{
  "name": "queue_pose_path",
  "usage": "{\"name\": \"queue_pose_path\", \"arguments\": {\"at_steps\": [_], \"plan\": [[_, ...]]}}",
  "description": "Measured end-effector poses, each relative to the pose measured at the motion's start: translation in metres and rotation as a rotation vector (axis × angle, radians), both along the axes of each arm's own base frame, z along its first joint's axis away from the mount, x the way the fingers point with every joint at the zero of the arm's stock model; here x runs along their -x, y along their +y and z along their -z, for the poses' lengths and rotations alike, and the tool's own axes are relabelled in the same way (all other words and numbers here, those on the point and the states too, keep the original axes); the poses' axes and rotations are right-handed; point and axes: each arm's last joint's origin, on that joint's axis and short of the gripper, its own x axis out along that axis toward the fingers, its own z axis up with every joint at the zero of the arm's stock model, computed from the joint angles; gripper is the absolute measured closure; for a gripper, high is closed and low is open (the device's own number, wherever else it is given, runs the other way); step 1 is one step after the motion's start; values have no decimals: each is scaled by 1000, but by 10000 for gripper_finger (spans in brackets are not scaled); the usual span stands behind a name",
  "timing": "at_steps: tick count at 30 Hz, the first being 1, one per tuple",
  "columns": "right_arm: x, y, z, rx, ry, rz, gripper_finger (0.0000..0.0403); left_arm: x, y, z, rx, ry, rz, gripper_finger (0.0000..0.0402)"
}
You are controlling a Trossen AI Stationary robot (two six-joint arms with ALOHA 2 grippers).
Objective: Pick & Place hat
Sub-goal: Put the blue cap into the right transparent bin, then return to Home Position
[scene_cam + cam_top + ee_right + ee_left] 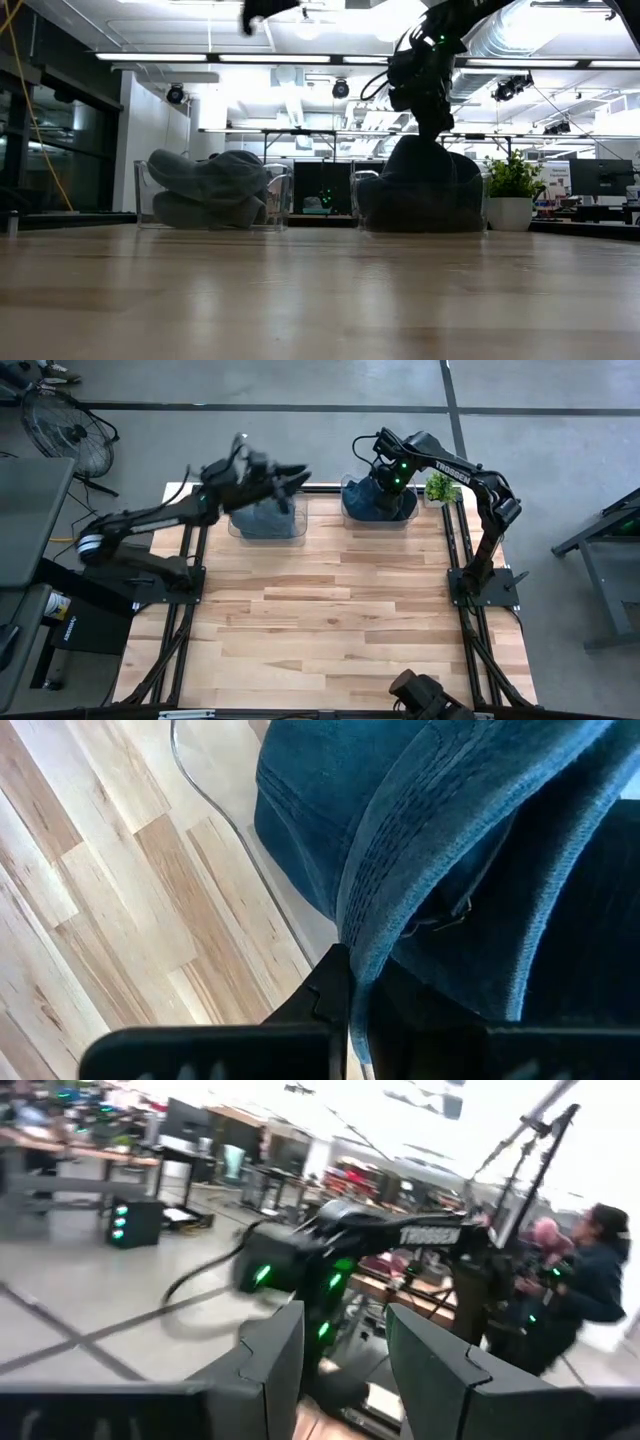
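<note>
Over the far right bin (pixel 352 503), high view: the right gripper (pixel 381 488) is down on a blue hat (pixel 372 502). Left gripper (pixel 296 478) hovers above the left bin (pixel 266 532). Right wrist view: fingers (pixel 333 988) pinch the hat's brim. Left wrist view: fingers (pixel 272 1362) spread, empty.

The hat (pixel 440 850) was soft blue cloth, kinda suede-like with visible stitching. Table (pixel 330 620) was pale, smooth wood planks. Bins (pixel 150 195) looked clear plastic.
</note>
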Motion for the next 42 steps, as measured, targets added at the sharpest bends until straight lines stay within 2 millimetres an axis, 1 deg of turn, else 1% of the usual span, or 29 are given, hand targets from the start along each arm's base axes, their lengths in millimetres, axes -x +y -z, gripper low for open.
{"name": "queue_pose_path", "arguments": {"at_steps": [4,6,9,12,15,19,22,25,28,32,36,39,42], "plan": [[0,0,0,-5,-10,-1,380,41,-15,40,50,-34,-35,260],[0,0,0,-3,-11,-1,364,58,-21,61,82,-50,-37,260],[0,0,-2,9,-13,0,336,82,-29,87,104,-101,-46,260],[3,3,-11,48,-31,3,308,104,-37,110,130,-121,-75,260],[8,8,-25,82,-64,16,278,120,-42,128,153,-146,-104,260],[16,17,-43,125,-115,39,241,134,-46,153,186,-147,-130,260],[24,25,-58,150,-156,55,218,144,-49,169,204,-173,-160,260],[30,35,-71,158,-208,60,200,151,-51,187,243,-186,-169,260],[35,46,-84,155,-267,50,188,157,-54,200,261,-206,-163,260],[41,63,-99,180,-322,32,178,163,-55,210,270,-228,-163,260],[52,84,-120,240,-397,1,177,164,-56,215,297,-187,-176,260],[65,99,-136,280,-460,33,181,165,-56,216,299,-179,-174,260],[86,118,-153,315,-534,72,187,165,-57,217,300,-171,-161,260]]}}
